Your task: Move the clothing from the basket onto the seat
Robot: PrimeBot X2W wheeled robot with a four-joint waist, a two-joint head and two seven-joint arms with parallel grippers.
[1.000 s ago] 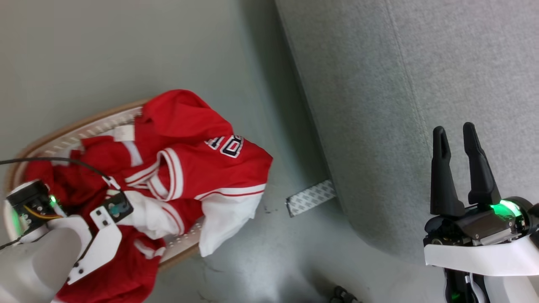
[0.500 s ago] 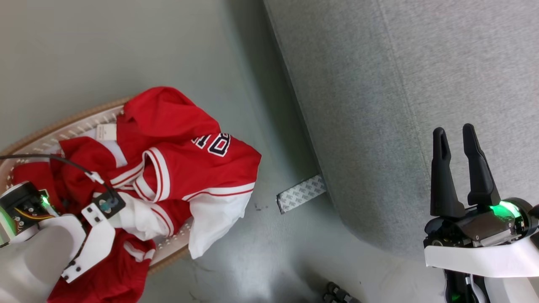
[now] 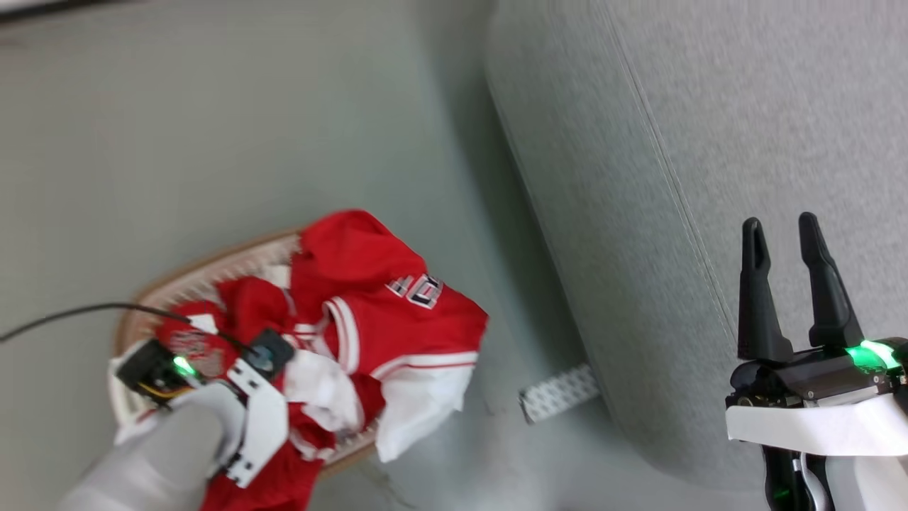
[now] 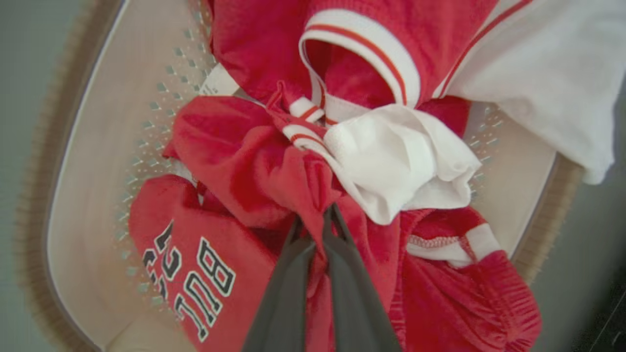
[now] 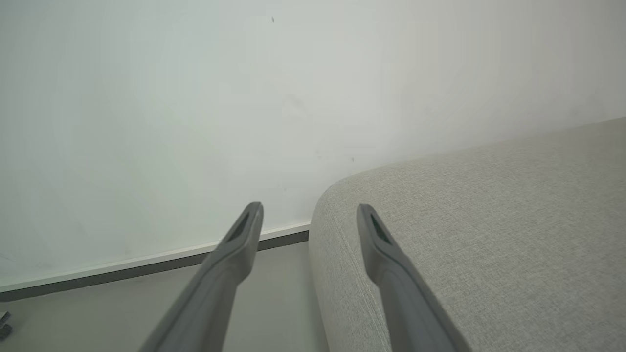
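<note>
Red jerseys (image 3: 386, 323) with white sleeves lie heaped in the oval white basket (image 3: 213, 273), one white sleeve hanging over its near rim. In the left wrist view my left gripper (image 4: 315, 217) is shut on a bunched fold of red jersey (image 4: 274, 161) in the middle of the heap, above the basket (image 4: 98, 146). My left wrist (image 3: 213, 362) sits over the basket in the head view, its fingers hidden. My right gripper (image 3: 784, 227) stands open and empty over the light-grey seat (image 3: 709, 128); in its own view the right gripper (image 5: 309, 211) points past the seat's corner (image 5: 464, 220).
The basket rests on a grey-green floor (image 3: 213, 128) left of the seat. A patterned white strip (image 3: 560, 394) lies on the floor at the seat's base. A pale wall (image 5: 195, 98) with a dark skirting line rises behind the seat. A black cable (image 3: 85, 312) runs to my left wrist.
The head camera has shifted, so basket and seat sit lower and further right in the picture. The heap looks more bunched up toward my left wrist. The right gripper stays open.
</note>
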